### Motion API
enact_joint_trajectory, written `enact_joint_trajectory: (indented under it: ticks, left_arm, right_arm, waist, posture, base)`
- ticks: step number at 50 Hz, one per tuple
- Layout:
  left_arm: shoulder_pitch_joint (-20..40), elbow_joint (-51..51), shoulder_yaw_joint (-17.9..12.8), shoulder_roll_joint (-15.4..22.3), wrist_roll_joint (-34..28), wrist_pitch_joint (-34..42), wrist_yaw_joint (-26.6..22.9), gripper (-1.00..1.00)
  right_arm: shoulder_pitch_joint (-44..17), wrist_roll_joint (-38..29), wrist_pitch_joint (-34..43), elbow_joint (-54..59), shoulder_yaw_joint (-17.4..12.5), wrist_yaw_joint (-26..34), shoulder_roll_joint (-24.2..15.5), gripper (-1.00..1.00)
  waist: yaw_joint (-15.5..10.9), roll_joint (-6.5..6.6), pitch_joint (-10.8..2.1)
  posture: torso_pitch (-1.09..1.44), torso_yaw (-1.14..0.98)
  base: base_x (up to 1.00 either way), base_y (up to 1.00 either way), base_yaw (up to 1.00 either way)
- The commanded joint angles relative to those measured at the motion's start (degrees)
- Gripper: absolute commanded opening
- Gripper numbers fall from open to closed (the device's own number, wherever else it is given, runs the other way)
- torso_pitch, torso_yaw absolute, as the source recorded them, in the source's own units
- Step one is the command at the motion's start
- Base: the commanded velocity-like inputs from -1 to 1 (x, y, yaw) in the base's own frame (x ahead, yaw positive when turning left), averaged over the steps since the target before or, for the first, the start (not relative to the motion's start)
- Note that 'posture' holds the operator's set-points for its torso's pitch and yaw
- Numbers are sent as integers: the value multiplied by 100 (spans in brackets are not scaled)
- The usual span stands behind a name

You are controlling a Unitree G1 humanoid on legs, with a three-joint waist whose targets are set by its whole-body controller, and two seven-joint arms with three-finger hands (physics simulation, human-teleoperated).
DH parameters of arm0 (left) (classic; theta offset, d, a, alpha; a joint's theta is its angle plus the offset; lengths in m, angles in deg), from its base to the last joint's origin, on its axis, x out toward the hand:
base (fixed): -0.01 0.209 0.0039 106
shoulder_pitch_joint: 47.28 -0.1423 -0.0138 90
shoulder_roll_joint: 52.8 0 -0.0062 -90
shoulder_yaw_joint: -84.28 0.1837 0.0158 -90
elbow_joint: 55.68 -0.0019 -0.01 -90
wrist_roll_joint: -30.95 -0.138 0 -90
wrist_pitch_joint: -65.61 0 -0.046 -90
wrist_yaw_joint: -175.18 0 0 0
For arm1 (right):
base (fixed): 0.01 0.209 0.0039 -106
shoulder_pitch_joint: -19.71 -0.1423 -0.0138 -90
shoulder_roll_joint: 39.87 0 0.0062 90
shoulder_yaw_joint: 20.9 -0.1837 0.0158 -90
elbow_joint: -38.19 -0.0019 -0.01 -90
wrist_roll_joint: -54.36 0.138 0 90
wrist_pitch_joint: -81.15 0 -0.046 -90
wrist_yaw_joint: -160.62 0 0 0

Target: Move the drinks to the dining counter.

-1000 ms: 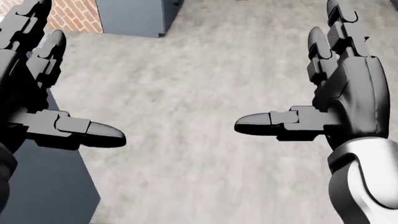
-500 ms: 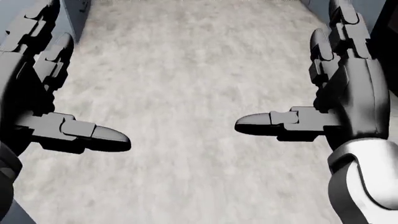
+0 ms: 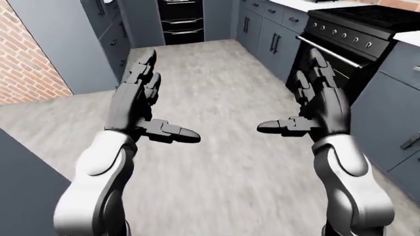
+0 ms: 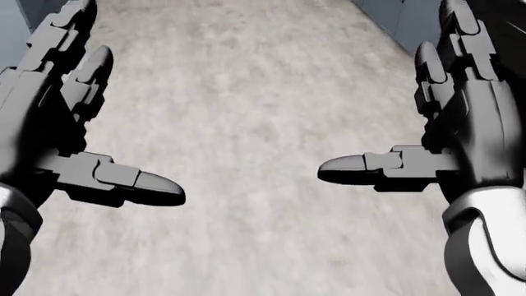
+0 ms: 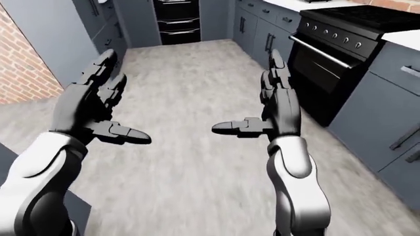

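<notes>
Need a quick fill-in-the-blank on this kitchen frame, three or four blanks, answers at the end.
1. Both the left hand and the right hand are held ____, holding nothing.
2. The black oven stands at the ____ side of the left-eye view.
3. The wall at the left edge of the left-eye view is made of ____.
4. No ____ show in any view, so the task's things are out of sight.

Missing words: open; right; brick; drinks
</notes>
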State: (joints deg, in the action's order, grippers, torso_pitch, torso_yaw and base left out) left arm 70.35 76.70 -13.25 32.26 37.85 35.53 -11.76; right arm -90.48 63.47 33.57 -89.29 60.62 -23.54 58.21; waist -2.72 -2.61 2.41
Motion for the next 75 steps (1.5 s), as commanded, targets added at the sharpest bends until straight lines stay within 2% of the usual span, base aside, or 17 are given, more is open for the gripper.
enact_joint_trajectory:
  ticks: [1,8,18,23,26,34,38,40,48,50,52,54,62,64,66,67,75]
  left_arm:
    - [143,167,-123,58,-75,-229,61,100]
    - [87,178,-117,43,-79,-263,58,100]
    - [-23,122,-133,31,-100,-398,21,100]
    - [-46,123,-131,26,-107,-411,18,100]
    - [-31,145,-151,31,-98,-373,22,100]
    - [25,204,-137,42,-93,-270,44,100]
    - [-28,137,-131,29,-105,-377,37,100]
    - [-46,77,-142,29,-109,-454,20,100]
    - [-64,126,-143,21,-98,-417,30,100]
    - [-58,130,-134,17,-100,-407,37,100]
    - [-69,116,-131,15,-105,-430,34,100]
    - [-71,118,-137,14,-103,-427,33,100]
    - [-126,51,-116,0,-122,-531,21,100]
    - [-90,80,-119,4,-122,-474,25,100]
    - [-96,99,-107,-5,-128,-459,29,100]
    - [-97,91,-107,-6,-130,-468,26,100]
    - [-74,96,-104,-3,-139,-446,20,100]
  right_arm:
    - [-161,-12,-250,-219,70,78,-15,100]
    - [-131,-133,-329,-198,124,155,31,100]
    - [-76,-288,-470,-150,160,248,67,100]
    - [-61,-379,-543,-115,192,283,87,100]
    - [-57,-423,-526,-151,186,298,89,100]
    - [-54,-503,-464,-239,207,341,88,100]
    - [-25,-529,-519,-203,215,358,125,100]
    - [-21,-524,-501,-227,219,367,138,100]
    - [-27,-548,-508,-222,254,378,158,100]
    - [-23,-572,-548,-194,267,387,158,100]
    - [0,-584,-600,-158,264,393,168,100]
    - [-5,-596,-576,-155,263,377,181,100]
    - [18,-434,-570,-111,250,334,211,100]
    - [-2,-422,-557,-115,240,330,202,100]
    - [2,-418,-574,-95,249,321,204,100]
    - [0,-415,-585,-79,247,313,209,100]
    - [-25,-380,-552,-160,227,280,164,100]
  waist:
    - [-25,-41,-69]
    - [37,443,-318]
    - [-13,585,-121]
    - [102,47,-310]
    - [185,30,88]
    - [341,-47,-209]
    - [169,486,-301]
    - [174,404,62]
    - [-16,617,-208]
    - [16,508,-273]
    - [147,-60,-281]
    - [130,91,96]
    - [106,-260,-71]
    - [16,-91,-81]
    - [-183,786,-151]
    - [-6,209,4]
    - [-302,432,-37]
  posture:
    - [0,0]
    - [0,0]
    - [0,0]
    - [0,0]
    - [0,0]
    - [0,0]
    - [0,0]
    - [0,0]
    - [0,0]
    - [0,0]
    - [0,0]
    - [0,0]
    - [0,0]
    - [0,0]
    - [0,0]
    - [0,0]
    - [0,0]
  base:
    - [100,-10,0]
    - [100,-10,0]
    - [100,-10,0]
    - [100,-10,0]
    - [100,-10,0]
    - [100,-9,0]
    - [100,-3,0]
    - [100,-2,0]
    - [100,-1,0]
    - [100,0,0]
    - [100,0,0]
    - [100,2,0]
    - [64,7,83]
    - [58,0,96]
    - [58,0,95]
    - [58,0,95]
    - [73,39,12]
